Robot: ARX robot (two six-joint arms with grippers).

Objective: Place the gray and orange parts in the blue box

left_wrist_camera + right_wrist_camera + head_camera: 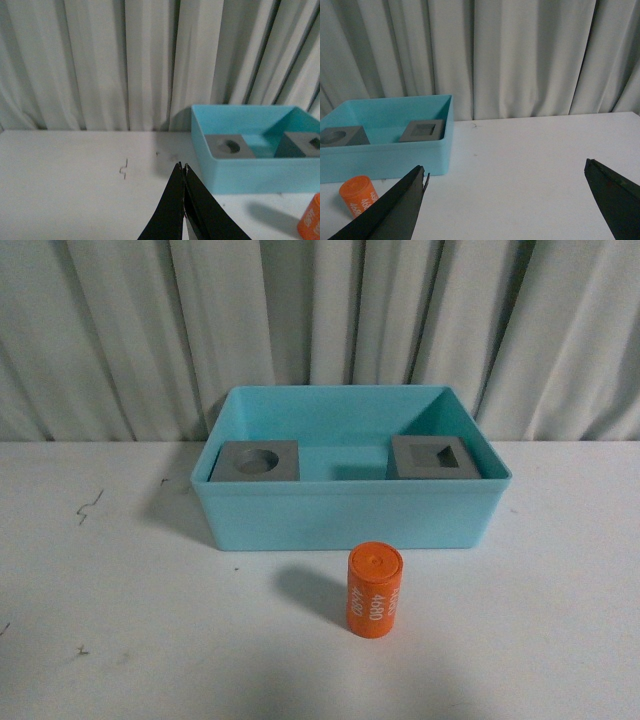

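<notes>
Grippers differ: our right gripper (505, 166) gapes wide, left gripper (182, 167) is pressed together. Ahead, cylinder (375, 590) stands upright on the table (150, 640), slightly rightward, so we judge the right one nearer. Behind it, box (350, 515) holds both cubes (258, 461).

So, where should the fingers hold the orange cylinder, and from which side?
Probably its curved side wall, from above: the orange cylinder stands upright, clear of the blue box, so the open right gripper can straddle it.
</notes>
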